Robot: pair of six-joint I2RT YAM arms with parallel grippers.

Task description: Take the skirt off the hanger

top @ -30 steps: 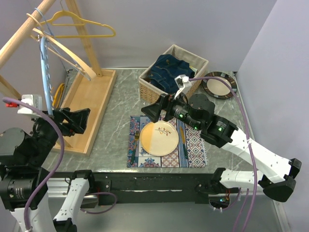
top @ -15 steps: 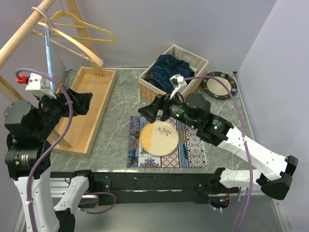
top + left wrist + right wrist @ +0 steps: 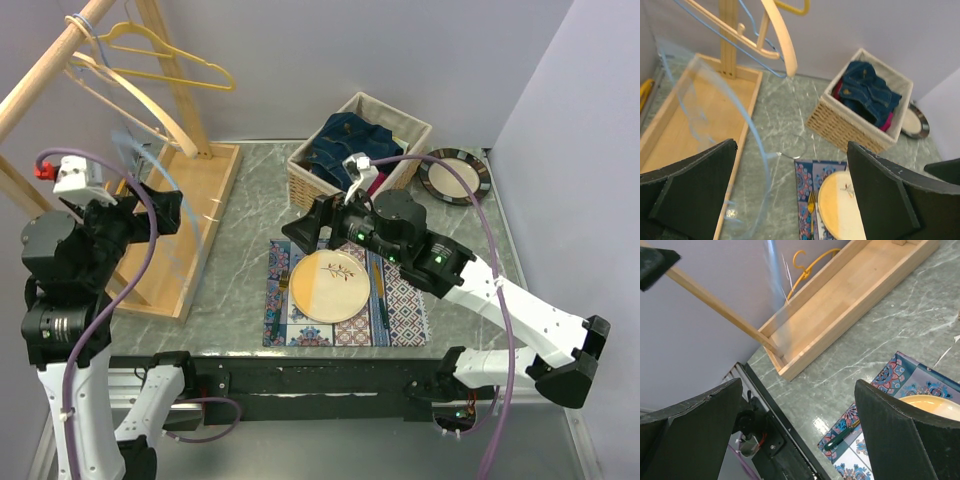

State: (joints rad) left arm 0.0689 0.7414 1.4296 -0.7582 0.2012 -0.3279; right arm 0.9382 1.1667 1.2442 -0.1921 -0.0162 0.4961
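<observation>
The bench (image 3: 240, 250) is green marble, with a wooden rack (image 3: 185, 90) at its left side. The rack's tray lies under and beyond the left fingers (image 3: 168, 212). These are spread wide and grip nothing. In the left wrist view a blue hanger (image 3: 765, 155) shows between them, nearer the left-hand one. It is smeared to a pale arc, so I cannot tell whether it touches them. A wicker basket (image 3: 310, 185) stands beyond the right fingers (image 3: 305, 228), and the skirt (image 3: 350, 140) lies bundled inside it, well apart from both pairs of fingers. A patterned mat (image 3: 405, 300) lies far below the right fingers and carries a cream plate (image 3: 328, 287). The right fingers are also wide open and empty, and they hang over the far edge of the mat. A wooden hanger (image 3: 150, 100) and a yellow hanger (image 3: 170, 55) hang on the rack's rail, just beyond the left fingers.
</observation>
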